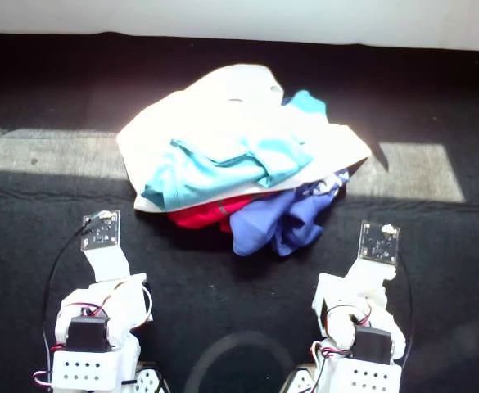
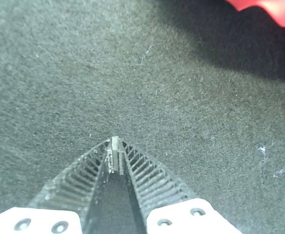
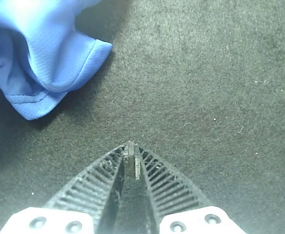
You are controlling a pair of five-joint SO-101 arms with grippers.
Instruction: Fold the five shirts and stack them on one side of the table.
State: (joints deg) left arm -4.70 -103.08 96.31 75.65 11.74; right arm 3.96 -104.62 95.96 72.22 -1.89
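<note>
My left end effector and right end effector are both pinched together at the tips, holding nothing, low over the dark table. The shirts lie unfolded in one heap just beyond them at mid-table, with the blue shirt near my right side.

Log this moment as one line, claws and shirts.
stage: folding not begun; shirt pile: one unfolded heap; left claw: shut, empty, off the pile; right claw: shut, empty, near blue shirt
</note>
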